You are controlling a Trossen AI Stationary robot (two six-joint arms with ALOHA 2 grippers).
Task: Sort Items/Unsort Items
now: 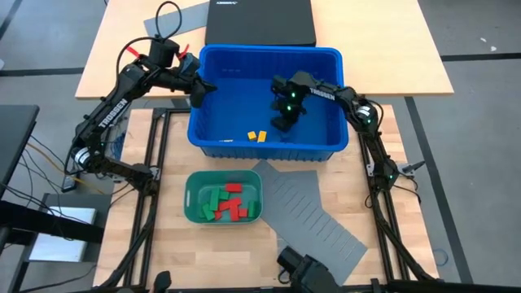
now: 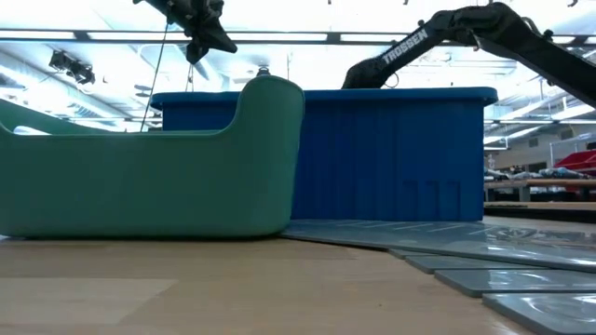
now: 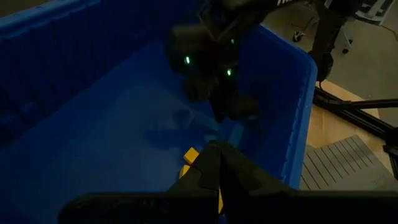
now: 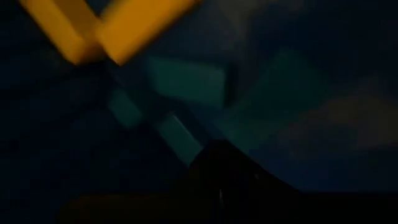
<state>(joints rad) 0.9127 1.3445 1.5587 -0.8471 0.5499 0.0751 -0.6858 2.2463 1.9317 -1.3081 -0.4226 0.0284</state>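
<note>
Only overhead, red and green blocks (image 1: 228,202) in tray (image 1: 191,195)

1. Light wood tabletop (image 1: 175,268), plank grain, seen from above & at table height in low view.
2. 2nd wood table (image 1: 391,49) behind it, paler top, w/ a closed black case (image 1: 260,20) on its near edge.
3. Floor (image 1: 488,163) grey, smooth, dark seam lines; black cables (image 1: 32,171) trail on the floor at one side.
4. Low view: ceiling w/ long bright light strips (image 2: 93,37) & white beams, industrial hall look.
5. Low view, far side: workbenches (image 2: 540,181) w/ clutter, something red on top, too small to tell.
6. Left wrist view: pale floor beyond the table, black stand legs (image 3: 354,109) on it.
</note>
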